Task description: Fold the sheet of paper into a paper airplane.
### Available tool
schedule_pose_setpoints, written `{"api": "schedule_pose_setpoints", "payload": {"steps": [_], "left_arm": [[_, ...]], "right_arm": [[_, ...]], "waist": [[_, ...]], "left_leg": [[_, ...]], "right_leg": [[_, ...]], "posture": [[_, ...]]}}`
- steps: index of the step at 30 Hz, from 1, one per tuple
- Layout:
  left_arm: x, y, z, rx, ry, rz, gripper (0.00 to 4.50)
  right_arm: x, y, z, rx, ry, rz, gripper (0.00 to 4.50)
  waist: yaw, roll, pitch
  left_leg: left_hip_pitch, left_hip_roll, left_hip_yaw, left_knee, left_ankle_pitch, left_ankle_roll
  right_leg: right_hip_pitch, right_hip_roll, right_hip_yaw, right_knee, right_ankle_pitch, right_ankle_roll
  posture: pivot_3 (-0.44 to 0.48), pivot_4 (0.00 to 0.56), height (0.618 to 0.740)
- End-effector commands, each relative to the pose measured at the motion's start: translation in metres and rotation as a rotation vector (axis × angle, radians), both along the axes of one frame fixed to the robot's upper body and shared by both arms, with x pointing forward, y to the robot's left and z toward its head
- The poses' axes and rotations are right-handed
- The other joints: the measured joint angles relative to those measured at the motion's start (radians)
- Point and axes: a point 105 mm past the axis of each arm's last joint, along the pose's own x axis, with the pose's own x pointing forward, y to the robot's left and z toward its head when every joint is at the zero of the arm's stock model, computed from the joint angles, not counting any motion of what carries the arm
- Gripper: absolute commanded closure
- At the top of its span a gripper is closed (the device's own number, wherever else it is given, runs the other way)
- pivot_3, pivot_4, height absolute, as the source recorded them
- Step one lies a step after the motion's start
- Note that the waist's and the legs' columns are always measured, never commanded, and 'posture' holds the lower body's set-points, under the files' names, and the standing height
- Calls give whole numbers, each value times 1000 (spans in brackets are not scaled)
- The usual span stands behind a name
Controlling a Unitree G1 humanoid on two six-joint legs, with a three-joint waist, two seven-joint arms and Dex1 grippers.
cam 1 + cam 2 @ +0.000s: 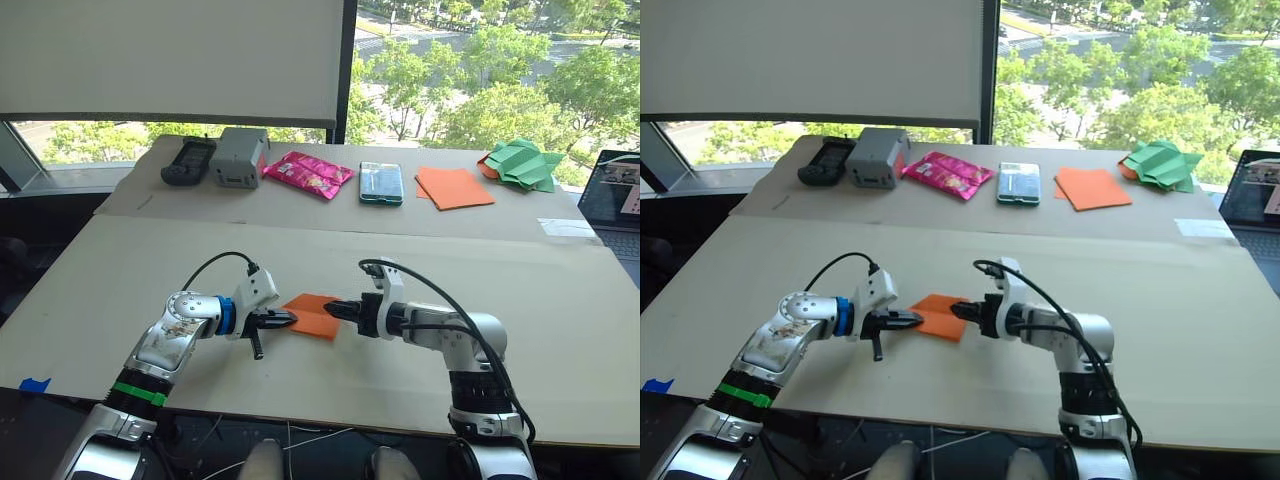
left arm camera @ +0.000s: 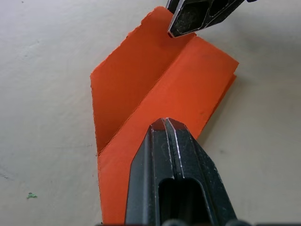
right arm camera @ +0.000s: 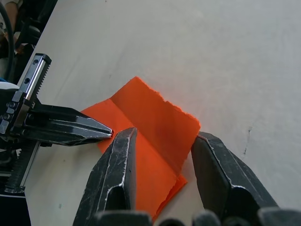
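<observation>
Nearest you, the 2 tools face each other across the sheet of paper (image 1: 314,315), which lies flat on the surface (image 1: 560,330), partly folded, its crease running roughly from one tool toward the other. Your left tool (image 1: 284,320) sits at the paper's left edge, clenched with its tip over the folded flap; whether it pinches the paper, you cannot tell. Your right tool (image 3: 162,150) is released, its fingers (image 3: 120,162) straddling the paper's right end. Both are equally close, so the coming fold likely turns on that crease line. Farther back lie a stack of orange sheets (image 1: 454,187) and green paper shapes (image 1: 522,163).
</observation>
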Motion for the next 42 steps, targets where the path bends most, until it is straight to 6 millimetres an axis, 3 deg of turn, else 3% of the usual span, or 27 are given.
{"api": "schedule_pose_setpoints", "payload": {"steps": [1, 3, 9, 10, 16, 24, 29, 36, 42], "left_arm": [[-2, -5, 9, -5, -41, -34, 4500], [-2, -5, 9, -5, -40, -34, 4500], [-1, -4, 9, -2, -41, -31, 4500], [-2, -4, 9, -2, -41, -31, 4500], [-2, -2, 9, 1, -37, -31, 4500], [0, 0, 8, 3, -35, -20, 4500], [0, 3, 9, 2, -32, -6, 4500], [-3, 13, 11, -3, -24, 28, 4500], [-4, 35, 23, 1, -42, 102, 4500]], "right_arm": [[4, 4, 9, 23, -44, 2, 2565], [3, 5, 6, -19, -76, 14, 2565], [-2, 7, 1, -84, -148, 51, 4416], [-2, 7, 1, -92, -164, 54, 4483], [-9, 15, 20, -134, -399, 131, 4483], [-33, 27, 4, -388, -740, 361, 4483], [-34, 28, -3, -550, -993, 435, 4483], [-38, 31, 4, -585, -1195, 470, 4483], [-39, 31, 7, -623, -1277, 469, 4483]], "waist": [[0, 0, 0], [-1, 0, 0], [-4, 0, 0], [-5, 0, 0], [-7, 0, 0], [-8, 0, 0], [-8, 0, 0], [-7, 0, 0], [-10, -1, 1]], "left_leg": [[0, 0, 0, 0, 0, 0], [0, 0, 0, 0, 0, 0], [-1, 0, 0, 0, 0, 0], [-1, 0, 0, 0, 0, 0], [-1, 0, 0, 0, 0, 0], [-1, 0, 0, 0, -1, -1], [-1, 0, 0, 0, -3, -4], [0, 0, 0, 0, -1, -1], [2, 0, 0, 0, -1, -2]], "right_leg": [[0, 0, 0, 0, 0, 0], [0, 0, 0, 0, 0, 0], [0, 0, 0, 0, 0, 0], [0, 0, 0, 0, 0, 0], [0, 0, 0, -1, 0, 0], [0, 0, 0, -1, 0, 0], [0, 0, 0, -2, 0, 0], [0, 0, 0, -1, 0, 0], [0, 0, 0, -1, 0, 0]], "posture": [[0, 150, 702], [0, 150, 702], [0, 150, 702], [0, 150, 702], [0, 150, 702], [0, 150, 702], [0, 150, 702], [0, 150, 702], [0, 150, 702]]}}
